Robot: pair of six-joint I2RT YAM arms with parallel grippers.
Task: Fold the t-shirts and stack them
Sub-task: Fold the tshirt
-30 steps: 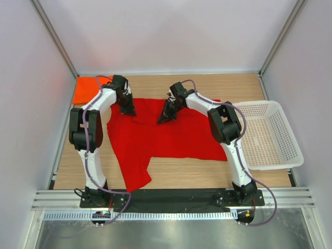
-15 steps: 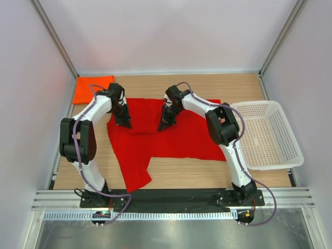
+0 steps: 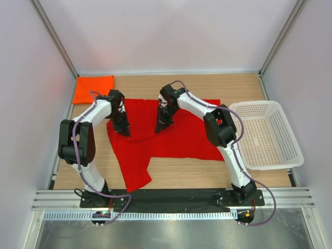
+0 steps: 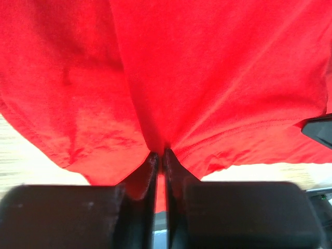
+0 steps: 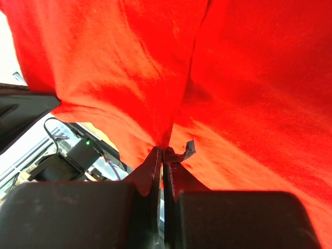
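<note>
Red tee [image 3: 181, 140], orange tee [image 3: 93, 89], wht basket [image 3: 270, 140].

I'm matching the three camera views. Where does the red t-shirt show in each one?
Top external: red t-shirt spread mid-table, left of the white basket.
Left wrist: fills the upper frame, pinched in the left gripper.
Right wrist: fills most of the frame, pinched in the right gripper.
Shared landmark: the shirt's hem where each gripper pinches it.
</note>
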